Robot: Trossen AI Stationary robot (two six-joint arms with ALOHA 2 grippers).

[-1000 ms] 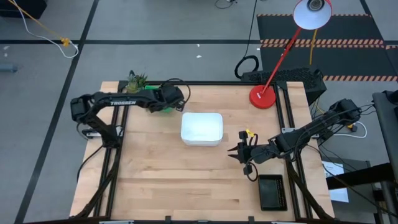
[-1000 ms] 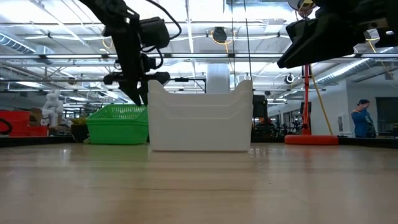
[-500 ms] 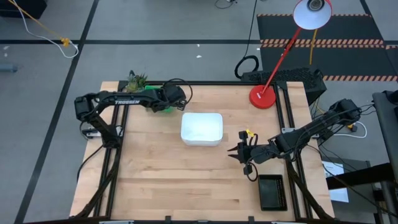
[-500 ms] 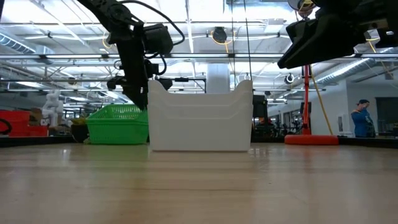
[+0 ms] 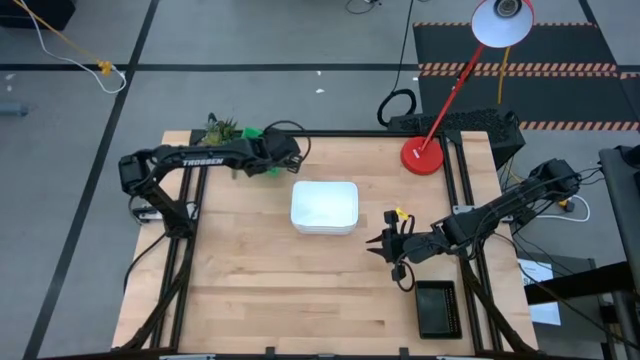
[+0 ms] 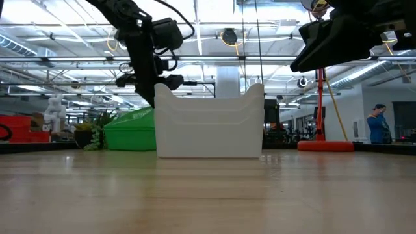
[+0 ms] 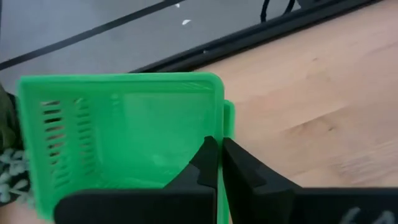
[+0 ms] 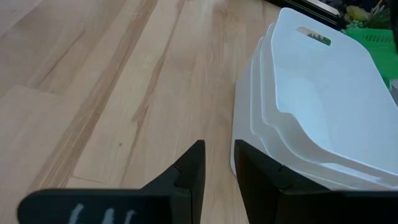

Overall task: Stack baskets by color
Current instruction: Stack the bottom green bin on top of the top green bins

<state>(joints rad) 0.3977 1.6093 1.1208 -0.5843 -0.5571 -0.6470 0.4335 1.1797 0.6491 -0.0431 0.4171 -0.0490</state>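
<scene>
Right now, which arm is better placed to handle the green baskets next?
Left. The left gripper is shut on the rim of the green baskets at the table's far left corner. The right gripper hovers right of the white baskets, away from the green.

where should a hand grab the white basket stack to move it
Grip the short end wall of the white basket stack, at the handle slot, coming from above. The baskets sit nested and open side up, so the rims are thin and exposed, and the table beside that end looks bare.
</scene>
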